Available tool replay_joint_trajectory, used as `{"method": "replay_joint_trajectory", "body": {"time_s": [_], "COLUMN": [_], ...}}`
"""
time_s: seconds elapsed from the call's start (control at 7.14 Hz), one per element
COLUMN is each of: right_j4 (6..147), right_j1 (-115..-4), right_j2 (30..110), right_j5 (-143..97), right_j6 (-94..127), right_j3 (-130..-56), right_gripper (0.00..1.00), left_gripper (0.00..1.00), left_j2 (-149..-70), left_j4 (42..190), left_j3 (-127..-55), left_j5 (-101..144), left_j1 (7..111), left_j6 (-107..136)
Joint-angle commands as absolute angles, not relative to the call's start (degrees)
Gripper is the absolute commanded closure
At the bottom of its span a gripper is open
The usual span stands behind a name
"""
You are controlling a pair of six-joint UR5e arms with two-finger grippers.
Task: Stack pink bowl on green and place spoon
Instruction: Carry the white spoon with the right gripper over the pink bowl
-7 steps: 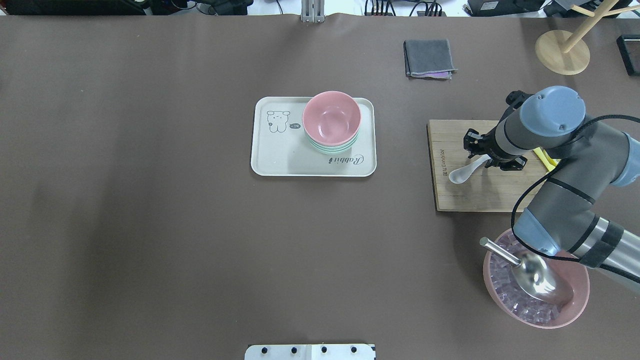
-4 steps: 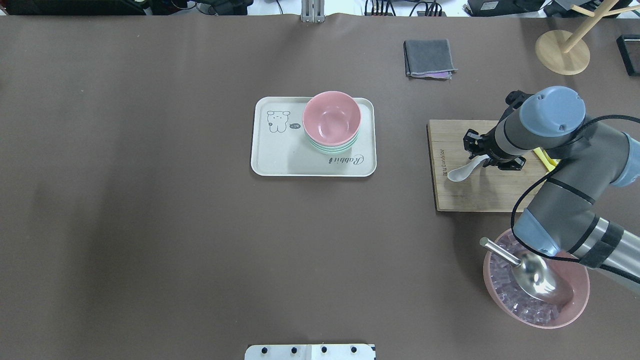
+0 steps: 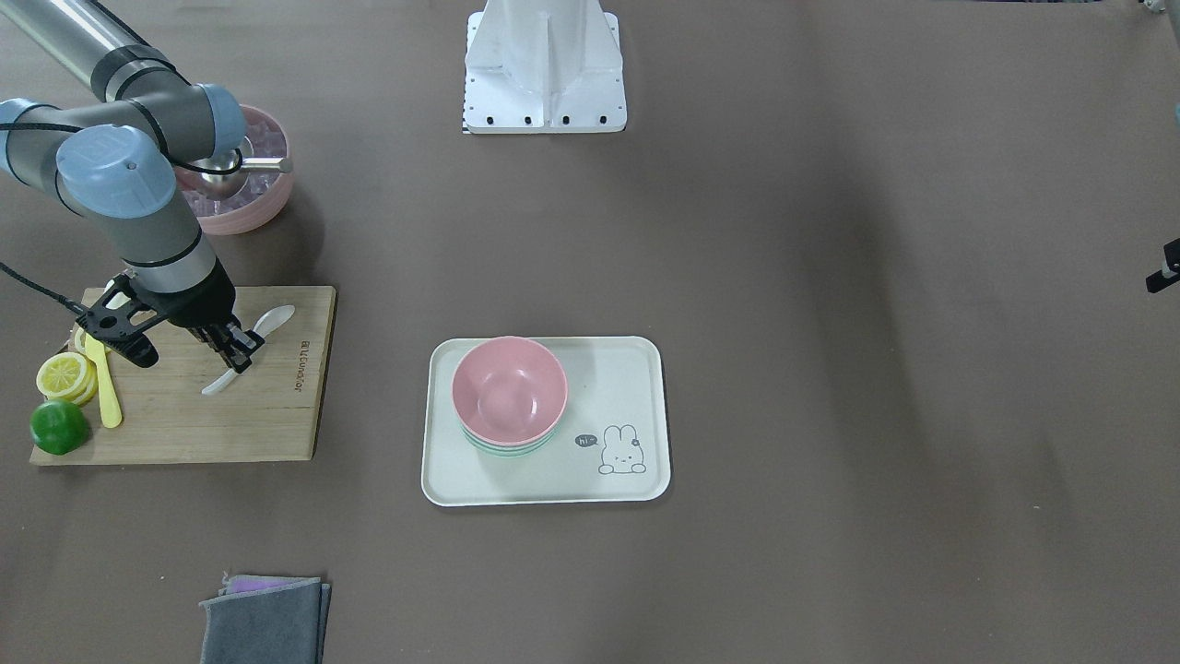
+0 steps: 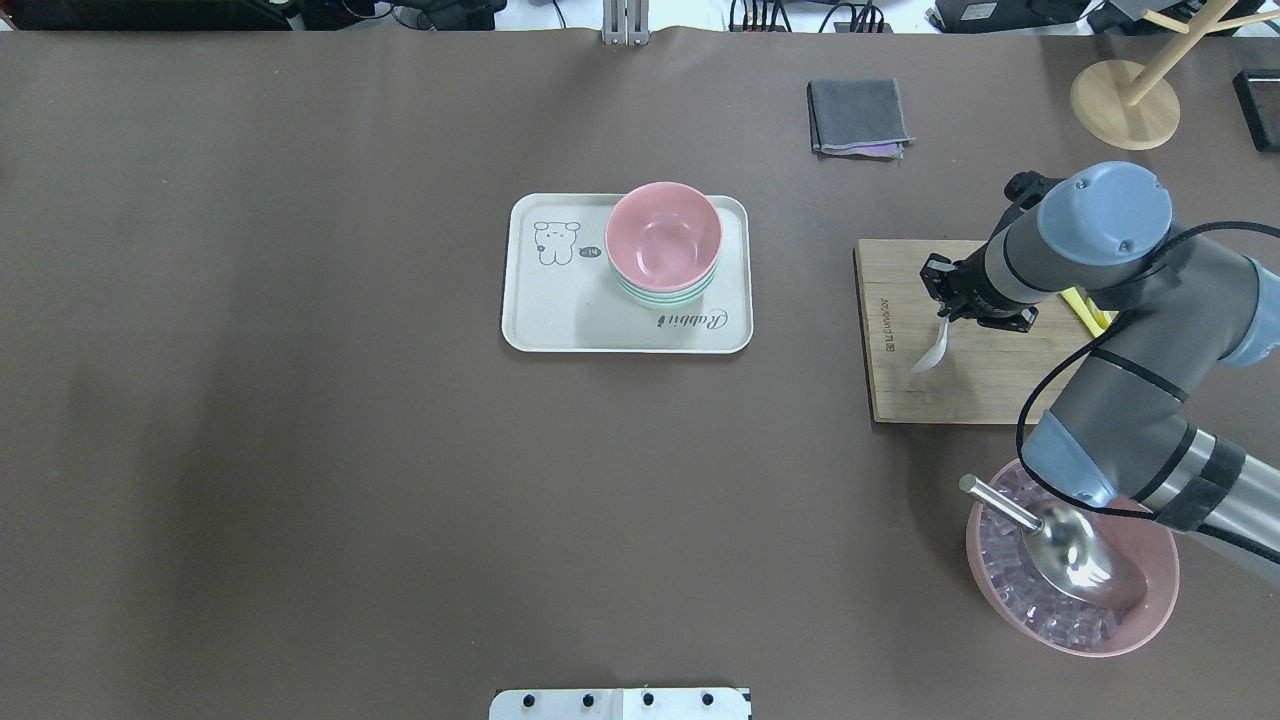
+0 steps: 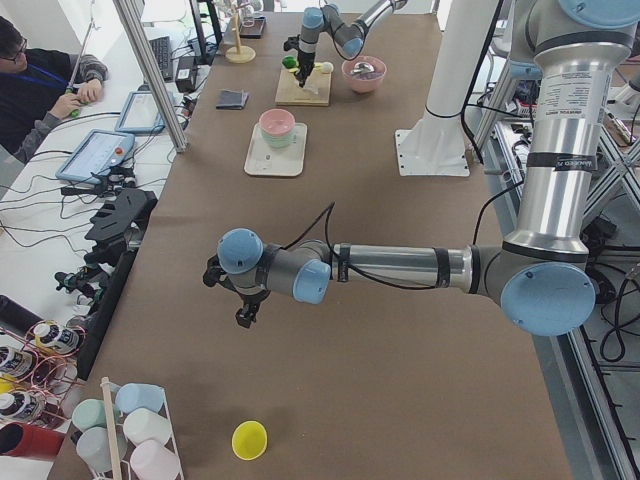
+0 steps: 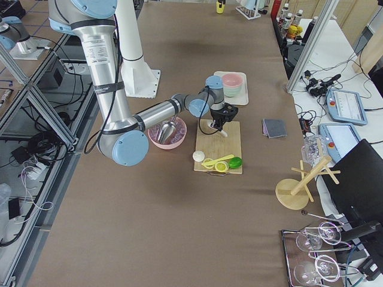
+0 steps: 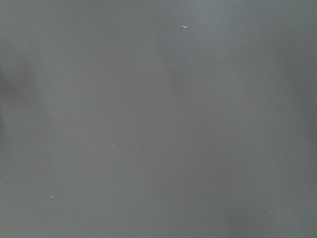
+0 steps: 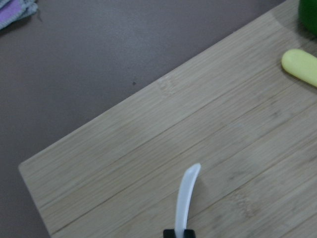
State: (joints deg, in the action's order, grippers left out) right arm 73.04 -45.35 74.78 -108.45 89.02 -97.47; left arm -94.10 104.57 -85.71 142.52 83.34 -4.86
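The pink bowl (image 4: 663,237) sits nested on the green bowl (image 4: 668,297) on the cream rabbit tray (image 4: 560,320), as the front view also shows (image 3: 509,387). My right gripper (image 4: 945,312) is shut on the handle of the white spoon (image 4: 932,352) and holds it tilted on the wooden cutting board (image 4: 980,395). In the right wrist view the spoon (image 8: 187,193) sticks out edge-on from between the fingers. My left gripper (image 5: 245,315) hovers over bare table far from the tray. I cannot tell whether it is open or shut.
On the board lie lemon slices (image 3: 66,376), a lime (image 3: 59,426) and a yellow knife (image 3: 109,392). A pink bowl of ice with a metal scoop (image 4: 1070,570) stands under the right arm. A grey cloth (image 4: 858,115) and a wooden stand (image 4: 1125,105) are at the far right.
My right gripper has closed on the white spoon and shifted slightly. The spoon is now turned on edge. The bowls and tray have not moved.
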Motion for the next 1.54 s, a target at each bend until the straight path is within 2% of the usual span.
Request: {"method": "replay_joint_trajectory", "body": {"time_s": [0.0,0.28,0.42,0.84,0.98,1.4], "right_j4": [78.3,90.3,90.8,90.1,90.1,90.1], "right_j1": [-47.6,-47.4,-47.3,-45.7,-44.9,-42.0], "right_j2": [67.8,58.0,53.6,37.9,35.6,34.8], "right_j5": [-110.0,-110.0,-110.0,-109.5,-109.0,-103.9], "right_j6": [88.8,88.9,88.9,89.6,89.5,89.1], "right_j3": [-97.6,-97.4,-95.3,-79.8,-77.1,-75.3], "right_gripper": [1.00,1.00,1.00,1.00,1.00,1.00], "left_gripper": [0.01,0.01,0.01,0.01,0.01,0.01], "left_j2": [-94.1,-94.1,-94.1,-94.2,-94.2,-94.2], "left_j4": [104.6,104.5,104.6,104.5,104.5,104.5], "left_j3": [-85.7,-85.7,-85.6,-85.3,-85.2,-85.2], "left_j5": [142.5,142.5,142.5,142.5,142.5,142.5], "left_j1": [83.3,83.2,83.2,83.1,83.1,83.1], "left_j6": [-4.7,-4.6,-4.6,-4.4,-4.4,-4.3]}}
